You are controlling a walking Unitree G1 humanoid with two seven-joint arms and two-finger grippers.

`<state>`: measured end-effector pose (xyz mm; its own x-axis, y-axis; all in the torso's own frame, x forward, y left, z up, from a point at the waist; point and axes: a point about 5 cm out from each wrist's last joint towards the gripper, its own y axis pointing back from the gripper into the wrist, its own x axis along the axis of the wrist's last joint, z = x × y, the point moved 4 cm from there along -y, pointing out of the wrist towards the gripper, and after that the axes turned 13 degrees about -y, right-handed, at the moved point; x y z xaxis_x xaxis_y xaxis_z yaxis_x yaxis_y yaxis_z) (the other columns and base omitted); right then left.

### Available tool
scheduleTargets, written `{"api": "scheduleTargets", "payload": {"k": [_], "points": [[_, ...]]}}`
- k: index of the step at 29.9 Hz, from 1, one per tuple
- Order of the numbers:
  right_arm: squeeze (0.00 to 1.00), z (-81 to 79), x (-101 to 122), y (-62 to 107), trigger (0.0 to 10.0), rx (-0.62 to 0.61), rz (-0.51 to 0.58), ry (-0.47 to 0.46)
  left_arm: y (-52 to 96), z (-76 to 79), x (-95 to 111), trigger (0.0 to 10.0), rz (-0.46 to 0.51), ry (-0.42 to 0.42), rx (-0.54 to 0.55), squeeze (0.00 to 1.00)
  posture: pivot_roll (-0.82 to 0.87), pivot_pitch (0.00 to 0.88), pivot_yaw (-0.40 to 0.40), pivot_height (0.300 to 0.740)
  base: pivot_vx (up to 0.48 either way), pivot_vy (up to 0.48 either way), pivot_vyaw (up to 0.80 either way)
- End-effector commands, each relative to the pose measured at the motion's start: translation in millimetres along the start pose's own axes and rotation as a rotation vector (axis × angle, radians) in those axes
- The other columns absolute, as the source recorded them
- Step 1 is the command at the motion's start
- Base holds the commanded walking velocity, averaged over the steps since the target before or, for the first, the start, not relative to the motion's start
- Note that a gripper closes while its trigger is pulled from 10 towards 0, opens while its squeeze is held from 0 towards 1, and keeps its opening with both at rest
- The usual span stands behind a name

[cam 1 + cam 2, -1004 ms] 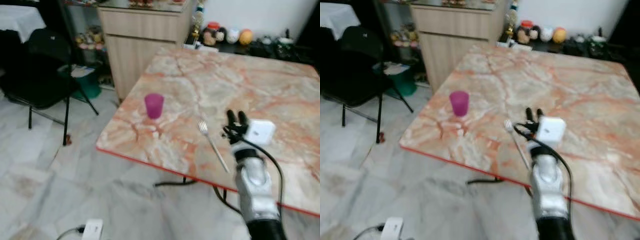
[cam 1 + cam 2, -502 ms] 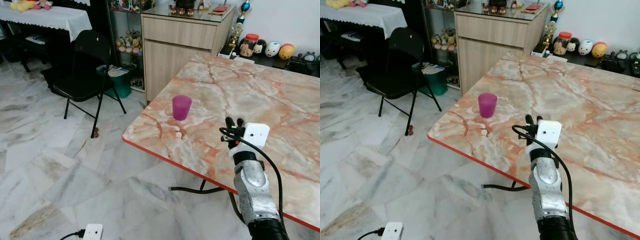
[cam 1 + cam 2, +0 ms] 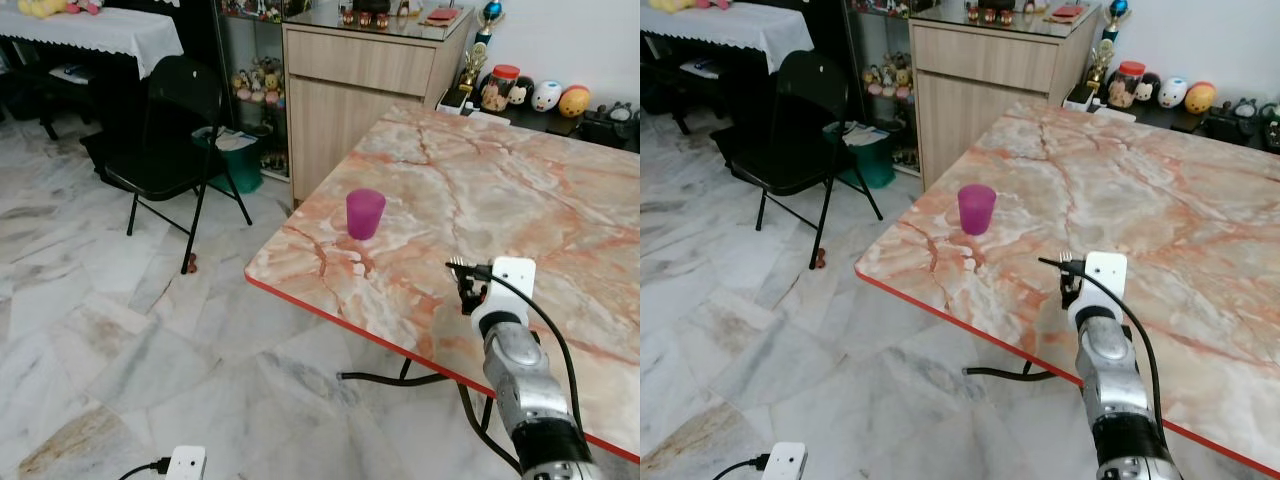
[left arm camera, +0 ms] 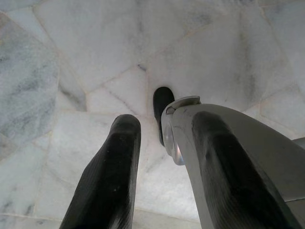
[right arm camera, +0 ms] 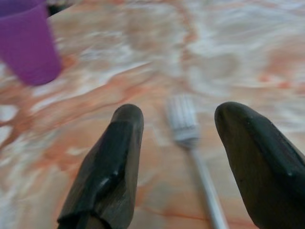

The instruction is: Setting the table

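Note:
A purple cup (image 3: 365,213) stands near the left corner of the orange marble table (image 3: 520,170). A silver fork (image 5: 188,136) lies flat on the tabletop near the front edge. My right gripper (image 5: 180,114) hovers low over it, open, with one black finger on each side of the tines and neither touching them. From the head, my right gripper (image 3: 466,292) sits right of the cup, with the fork's tines (image 3: 1066,258) poking out beside it. My left gripper (image 4: 162,126) hangs open over the marble floor, holding nothing.
A black folding chair (image 3: 160,140) stands on the floor to the left. A wooden cabinet (image 3: 360,85) sits behind the table's far left corner, with small figurines (image 3: 545,97) beside it. The white camera on my left wrist shows above the floor in front.
The camera has swung since the earliest frame. My right gripper has dropped lower toward the tabletop and now points along it, over the fork. The cup has not moved.

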<state>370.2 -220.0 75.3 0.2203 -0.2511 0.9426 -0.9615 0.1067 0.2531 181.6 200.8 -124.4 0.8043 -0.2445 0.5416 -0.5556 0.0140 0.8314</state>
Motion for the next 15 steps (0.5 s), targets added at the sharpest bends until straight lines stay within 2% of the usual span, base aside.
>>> {"api": "scheduleTargets", "payload": {"k": [1,5,9,11,15], "points": [[0.0,-0.8,-5.2,-3.2,10.0,0.013,-0.051,0.016,0.3,-1.0,-1.7,10.0,-0.007,-0.001,0.0,0.0,0.02,0.0,-0.017,0.736,0.0,0.0,0.0],[0.0,-0.9,-9.4,-6.4,10.0,0.007,-0.089,0.026,0.4,-1.3,-2.0,10.0,-0.009,-0.001,0.002,0.0,0.02,0.0,-0.016,0.736,0.0,0.0,0.0],[0.0,7.2,-11.8,-10.4,10.0,-0.028,-0.129,0.031,0.5,-1.6,-2.2,10.0,-0.009,0.002,0.004,0.0,0.02,0.0,-0.016,0.736,0.0,0.0,0.0],[0.0,15.4,-5.9,-13.0,10.0,-0.063,-0.122,0.029,0.5,-1.7,-2.3,10.0,-0.01,0.004,0.006,0.0,0.02,0.0,-0.016,0.736,0.0,0.0,0.0],[0.0,21.1,1.4,-14.2,10.0,-0.08,-0.106,0.029,0.6,-2.3,-2.5,10.0,-0.01,0.003,0.008,0.0,0.03,0.0,-0.015,0.736,0.0,0.0,0.0]]}}
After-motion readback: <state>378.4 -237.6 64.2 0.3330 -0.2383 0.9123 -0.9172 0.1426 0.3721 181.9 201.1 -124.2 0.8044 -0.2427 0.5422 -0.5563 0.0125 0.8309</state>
